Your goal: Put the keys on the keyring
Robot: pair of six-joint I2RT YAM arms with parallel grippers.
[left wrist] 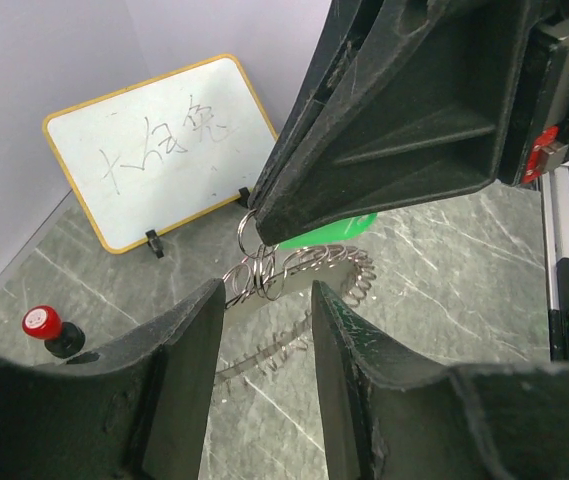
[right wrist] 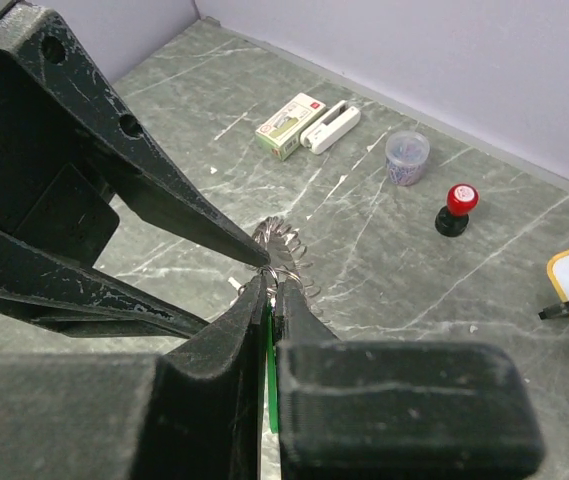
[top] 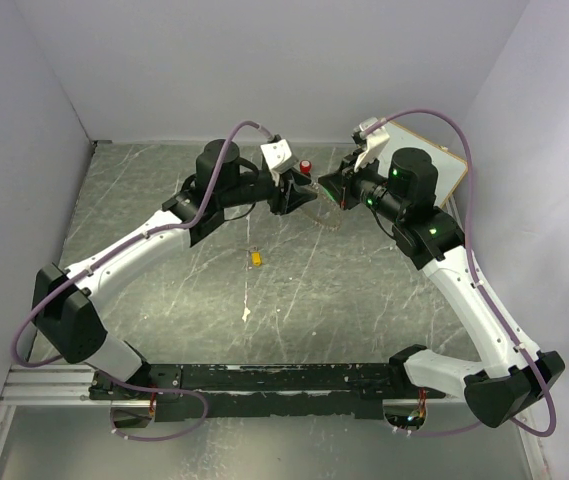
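Observation:
My right gripper [right wrist: 272, 285] is shut on the bright green key [right wrist: 268, 370], whose small ring pokes out at the fingertips. The green key also shows in the left wrist view [left wrist: 336, 232], under the right gripper. The keyring [left wrist: 349, 272], a thin silvery ring fringed with small metal loops, hangs from that spot down towards the table; it also shows in the right wrist view [right wrist: 292, 243] and faintly in the top view [top: 322, 216]. My left gripper [left wrist: 269, 300] is open, its fingers either side of the keyring's near arc, one tip just short of the right gripper's tips. The yellow-orange key [top: 255, 259] lies alone on the table.
A red-capped black knob [top: 306, 166] stands behind the grippers. A small whiteboard [left wrist: 164, 150] leans at the back right. A staple box [right wrist: 289, 125], a white stapler [right wrist: 331, 125] and a grey cup [right wrist: 406, 158] sit at the back. Walls enclose the table.

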